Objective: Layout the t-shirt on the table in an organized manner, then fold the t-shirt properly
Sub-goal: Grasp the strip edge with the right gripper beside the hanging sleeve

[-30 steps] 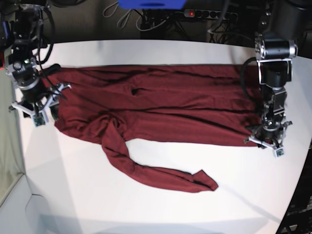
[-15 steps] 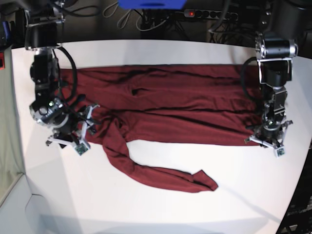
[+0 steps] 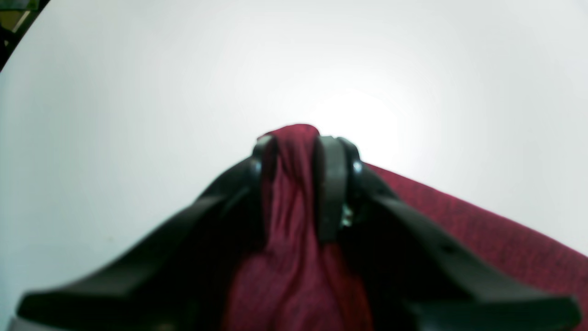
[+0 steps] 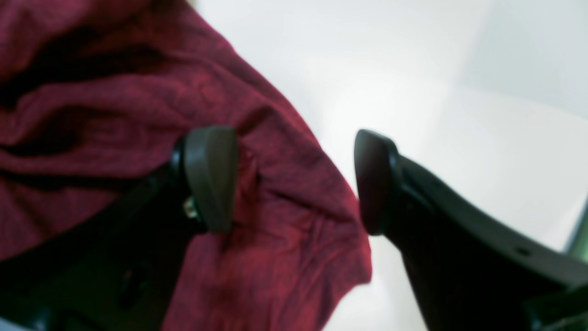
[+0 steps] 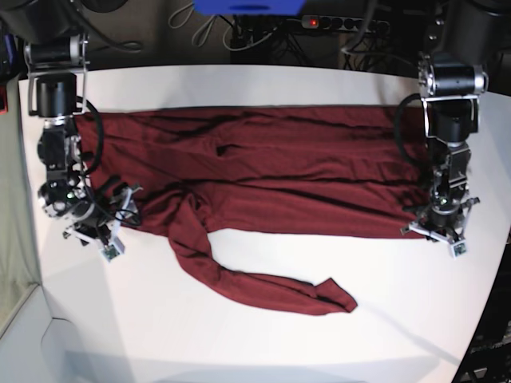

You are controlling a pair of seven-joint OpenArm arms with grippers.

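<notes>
Your left hand (image 3: 298,151) pinches the wrinkly maroon fabric t-shirt (image 5: 271,171) on the white matte desk (image 5: 263,343); your right hand (image 4: 294,179) gapes apart.

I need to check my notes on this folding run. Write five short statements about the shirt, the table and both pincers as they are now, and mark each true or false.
1. The left pincer is shut on a bunch of the t-shirt. True.
2. The right pincer is clamped tight on cloth. False: its jaws stand wide apart, one pad over the fabric edge and the other over bare table.
3. The t-shirt is folded into a neat square. False: it lies spread across the table, wrinkled, with a sleeve trailing toward the near edge.
4. The two pincers are at opposite ends of the t-shirt. True.
5. A second garment lies on the table. False: the maroon t-shirt is the only cloth.
</notes>
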